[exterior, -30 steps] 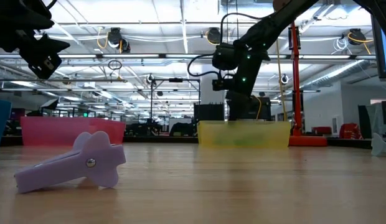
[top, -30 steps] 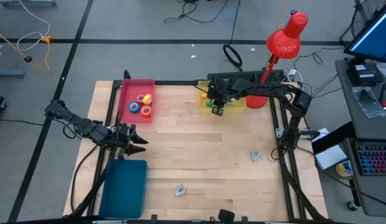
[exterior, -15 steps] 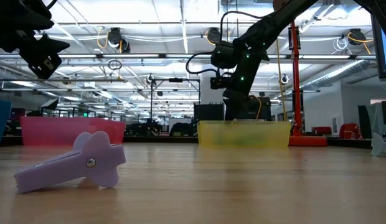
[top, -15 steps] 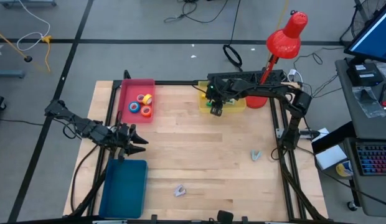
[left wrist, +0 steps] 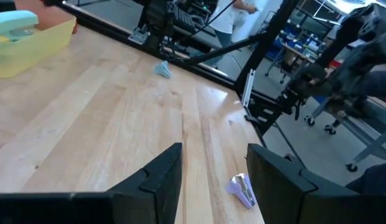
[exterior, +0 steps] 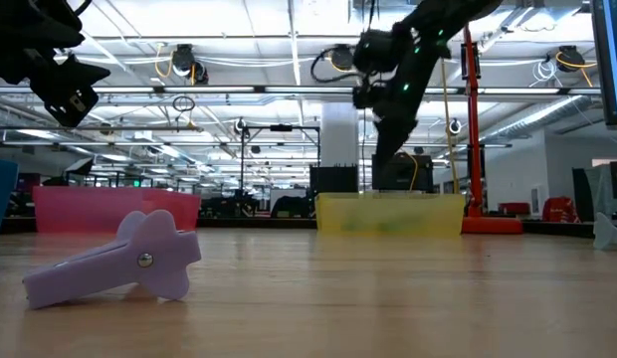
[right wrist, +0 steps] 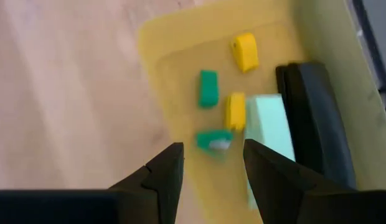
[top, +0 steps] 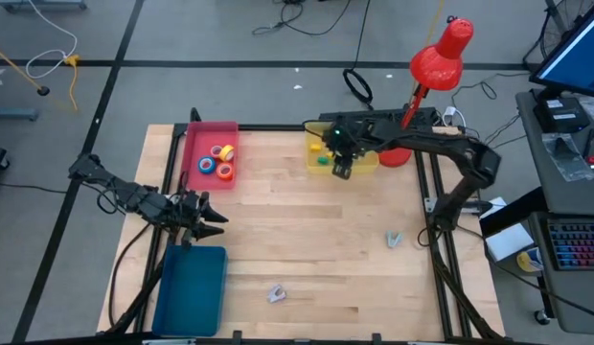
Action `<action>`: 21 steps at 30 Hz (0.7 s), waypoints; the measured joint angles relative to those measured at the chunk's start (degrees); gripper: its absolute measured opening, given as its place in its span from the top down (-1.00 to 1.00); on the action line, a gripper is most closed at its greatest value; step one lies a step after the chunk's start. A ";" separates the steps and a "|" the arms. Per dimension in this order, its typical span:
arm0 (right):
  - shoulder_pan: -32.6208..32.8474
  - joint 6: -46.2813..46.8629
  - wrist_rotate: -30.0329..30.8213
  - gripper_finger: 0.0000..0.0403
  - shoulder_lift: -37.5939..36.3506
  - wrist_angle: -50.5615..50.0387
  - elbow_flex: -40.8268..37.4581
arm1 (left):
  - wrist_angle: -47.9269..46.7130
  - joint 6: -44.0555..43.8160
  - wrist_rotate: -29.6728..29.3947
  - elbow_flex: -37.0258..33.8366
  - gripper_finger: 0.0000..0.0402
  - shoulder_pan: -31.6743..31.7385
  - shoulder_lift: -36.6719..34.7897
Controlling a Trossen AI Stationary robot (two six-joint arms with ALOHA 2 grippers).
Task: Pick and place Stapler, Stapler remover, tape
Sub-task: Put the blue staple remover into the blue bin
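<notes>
Right tool [top: 342,171] hangs open-fingered above the yellow tray [top: 367,165].

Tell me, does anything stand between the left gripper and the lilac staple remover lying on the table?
Nothing visible does. The left gripper hangs open above the table, and only bare wood lies between it and the lilac staple remover. The blue tray sits beside that path, not across it.
</notes>
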 joint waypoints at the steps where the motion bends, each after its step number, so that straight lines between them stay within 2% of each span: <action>1: 0.49 1.91 -0.13 0.21 -1.44 -1.82 0.04 | -0.01 0.04 0.02 0.00 0.12 0.00 0.01; 12: 11.18 28.26 -3.23 0.22 -14.10 -29.57 0.02 | 0.04 -0.11 0.00 0.00 0.12 0.00 -0.01; 21: 21.66 46.31 -3.38 0.22 -21.47 -39.53 -1.43 | 0.74 -1.27 -0.20 -0.02 0.12 0.00 0.01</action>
